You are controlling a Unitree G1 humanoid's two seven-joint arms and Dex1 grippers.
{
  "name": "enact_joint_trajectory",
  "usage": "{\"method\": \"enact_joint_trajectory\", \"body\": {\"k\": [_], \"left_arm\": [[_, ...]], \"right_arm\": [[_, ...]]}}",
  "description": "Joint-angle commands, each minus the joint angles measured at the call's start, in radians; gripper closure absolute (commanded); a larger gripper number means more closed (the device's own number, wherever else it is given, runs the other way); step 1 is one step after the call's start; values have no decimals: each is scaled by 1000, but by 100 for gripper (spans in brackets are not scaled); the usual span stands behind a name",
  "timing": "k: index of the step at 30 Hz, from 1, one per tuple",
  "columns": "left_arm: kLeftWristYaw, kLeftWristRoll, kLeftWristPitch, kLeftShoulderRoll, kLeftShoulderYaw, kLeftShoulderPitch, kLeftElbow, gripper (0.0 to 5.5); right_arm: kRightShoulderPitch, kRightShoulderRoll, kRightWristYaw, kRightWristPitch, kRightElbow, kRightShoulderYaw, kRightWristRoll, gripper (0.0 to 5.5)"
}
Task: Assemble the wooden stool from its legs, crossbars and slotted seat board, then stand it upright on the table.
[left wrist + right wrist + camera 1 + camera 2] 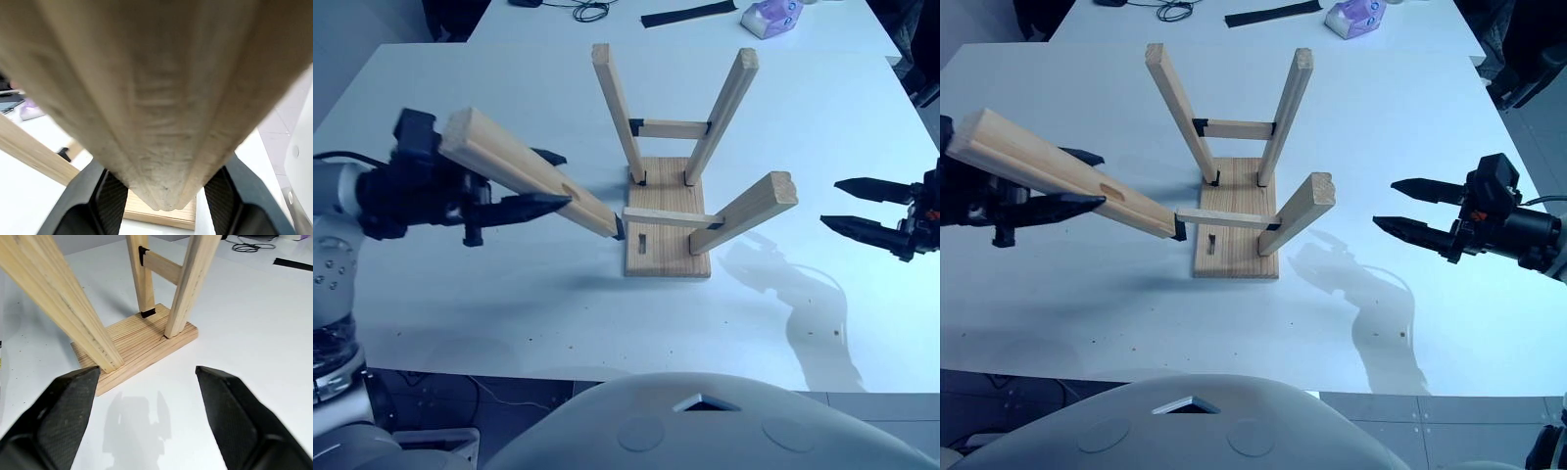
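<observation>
- Seat board (668,259): lay flat on the table (460,294), near its middle, slotted face up.
- Far legs (617,113): two stood in the board's far end and leaned apart toward the top. A crossbar (674,128) joined them. I judged this half done.
- Near pair: two more legs, with a second crossbar (671,217) fixed to the right one only, and only the held leg tilted steeply.
- Held leg (509,162): slanted up to my left, with its lower end just off the board's left edge. It looked to me raised clear of the board.
- Other near leg (744,211): its foot met the board at the near right corner. I could not tell whether it sat in a slot.
- Slot (643,242): an open slot showed in the board's near left part, so I judged at least that leg unseated.
- Left gripper (565,179): clamped across the held leg, one finger on each side.
- Right gripper (830,204): fingers spread and holding nothing, well off to the stool's right and pointed at it.
- Remaining, in my judgement: bring the held leg upright, join it to the second crossbar, press both feet home, then turn the stool onto its legs.
- Behind, on a second table: a cable (592,10) and a purple packet (771,17).
</observation>
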Motion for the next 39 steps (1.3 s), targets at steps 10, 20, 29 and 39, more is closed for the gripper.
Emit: {"method": "enact_joint_trajectory", "body": {"k": [10, 20, 29, 39], "left_arm": [[61, 199, -207, -97, -169, 21, 35, 347], [77, 202, -222, -113, -213, 1, 38, 347], [53, 225, -257, -102, -233, 7, 62, 347], [18, 193, -228, -82, -240, 56, 34, 347]], "right_arm": [[-65, -27, -24, -13, -32, 82, -2, 192], [-76, -30, -33, -15, -45, 111, 2, 192], [-88, -30, -34, -7, -54, 119, 10, 192], [-76, -22, -46, -6, -73, 118, 13, 192]]}}
